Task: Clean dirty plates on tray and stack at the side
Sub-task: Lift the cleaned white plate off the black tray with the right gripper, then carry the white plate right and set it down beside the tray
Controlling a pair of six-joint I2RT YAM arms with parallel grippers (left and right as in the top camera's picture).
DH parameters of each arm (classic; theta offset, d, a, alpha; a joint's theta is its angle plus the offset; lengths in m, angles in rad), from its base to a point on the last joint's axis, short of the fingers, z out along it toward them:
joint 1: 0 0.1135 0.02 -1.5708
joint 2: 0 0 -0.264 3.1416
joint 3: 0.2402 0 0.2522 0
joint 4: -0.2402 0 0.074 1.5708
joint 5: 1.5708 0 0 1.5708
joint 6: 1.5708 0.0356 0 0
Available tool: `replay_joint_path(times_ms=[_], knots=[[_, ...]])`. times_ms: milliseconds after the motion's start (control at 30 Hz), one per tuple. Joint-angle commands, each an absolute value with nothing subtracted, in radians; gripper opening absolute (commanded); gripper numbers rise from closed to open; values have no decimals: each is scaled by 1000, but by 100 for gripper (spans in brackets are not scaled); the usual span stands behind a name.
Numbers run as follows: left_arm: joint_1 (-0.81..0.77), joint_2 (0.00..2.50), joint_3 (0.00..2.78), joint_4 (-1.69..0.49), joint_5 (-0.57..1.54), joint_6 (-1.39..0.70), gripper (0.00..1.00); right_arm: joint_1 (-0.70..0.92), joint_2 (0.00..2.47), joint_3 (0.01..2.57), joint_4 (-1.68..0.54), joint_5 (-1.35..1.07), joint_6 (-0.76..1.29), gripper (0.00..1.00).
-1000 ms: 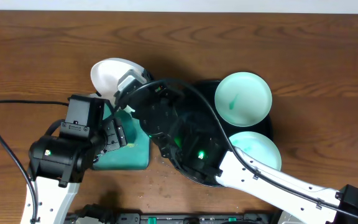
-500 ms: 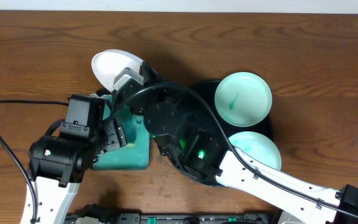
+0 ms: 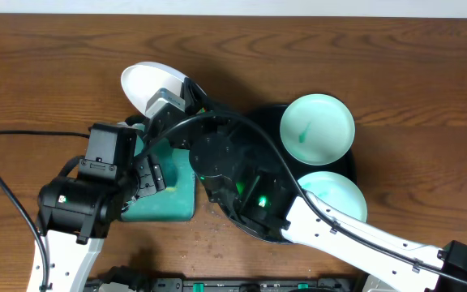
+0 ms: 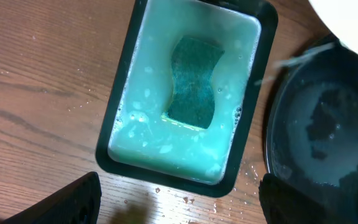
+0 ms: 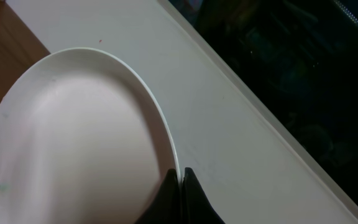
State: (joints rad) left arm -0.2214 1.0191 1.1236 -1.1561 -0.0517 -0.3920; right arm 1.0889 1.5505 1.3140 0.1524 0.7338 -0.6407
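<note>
Between the closed fingers of the right gripper (image 5: 180, 179), we see the rim of one white plate (image 5: 73, 137) pinched edge-on, its face showing no teal. We judge the thin-edge hold is used because a shallow plate offers little else to grasp. It also lets the arm set the dish out on the wood tabletop (image 3: 55, 65) beyond the fingertips, where the stack is to begin. Whether the plate already touches the wood we cannot tell.

Behind that wrist, back along the arm, the round black tray (image 4: 316, 124) carries the other two: a smeared plate (image 3: 317, 128) marked with teal and a third plate (image 3: 339, 195) partly hidden under the arm. Both appear to await washing.

The left gripper (image 3: 154, 174) hangs released, jaws wide and holding nothing, directly above the rectangular wash tray (image 4: 114, 124). A green sponge (image 4: 193, 81) lies there in pale soapy water, straight beneath the fingers. We read that as a waiting post, keeping the sponge within reach for the next dirty plate. Droplets on the wood near this hand suggest wet, slippery rims.
</note>
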Motion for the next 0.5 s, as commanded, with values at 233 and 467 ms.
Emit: replay_joint_path(times_ms=[233, 467], knots=[[-217, 1019, 1147, -1161, -57, -389, 82, 1101, 1549, 1325, 167, 738, -581, 1], [-217, 1019, 1147, -1161, -57, -389, 82, 1073, 1557, 1325, 109, 730, -436, 1]])
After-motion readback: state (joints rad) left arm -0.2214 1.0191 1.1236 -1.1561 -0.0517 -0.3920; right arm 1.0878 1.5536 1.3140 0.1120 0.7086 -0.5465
